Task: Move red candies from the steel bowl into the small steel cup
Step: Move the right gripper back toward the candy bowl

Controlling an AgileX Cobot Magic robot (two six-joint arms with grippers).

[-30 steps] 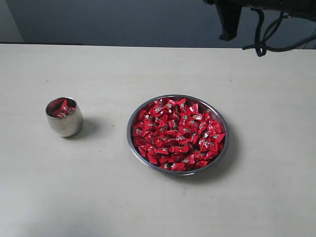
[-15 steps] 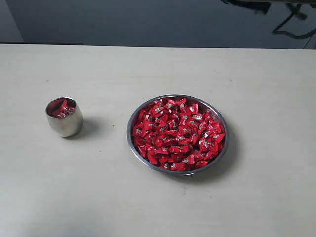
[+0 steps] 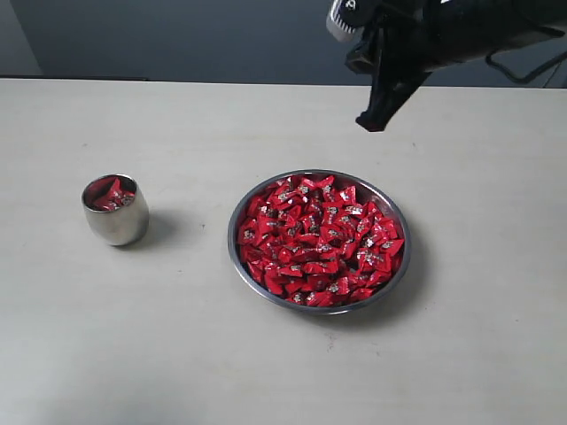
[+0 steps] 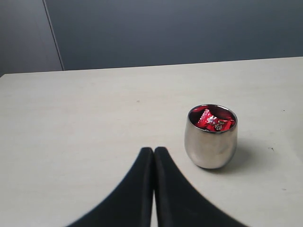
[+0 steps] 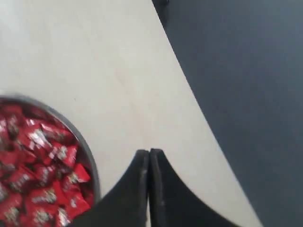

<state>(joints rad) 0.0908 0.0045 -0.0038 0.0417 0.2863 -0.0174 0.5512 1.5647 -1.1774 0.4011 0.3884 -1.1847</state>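
Observation:
The steel bowl (image 3: 244, 266) sits right of the table's middle, heaped with red candies (image 3: 319, 239). At the left stands the small steel cup (image 3: 116, 221) with a few red candies (image 3: 109, 194) inside. My right gripper (image 3: 373, 121) hangs shut and empty above the table beyond the bowl's far side. In the right wrist view its tips (image 5: 149, 152) are pressed together beside the bowl's rim (image 5: 90, 156) and the candies (image 5: 38, 179). My left gripper (image 4: 153, 150) is shut and empty high above the table, well away from the cup (image 4: 210, 144), whose candies (image 4: 212, 120) show at its mouth.
The pale table (image 3: 177, 354) ends at a far edge against a dark wall (image 3: 177, 35). In the right wrist view that edge (image 5: 189, 99) runs close to the gripper. The right arm's black body and cables (image 3: 461, 31) reach in from the top right.
The right arm was nearly out of the exterior view half a second ago; now it has swung down and left, with its shut gripper above the table behind the bowl.

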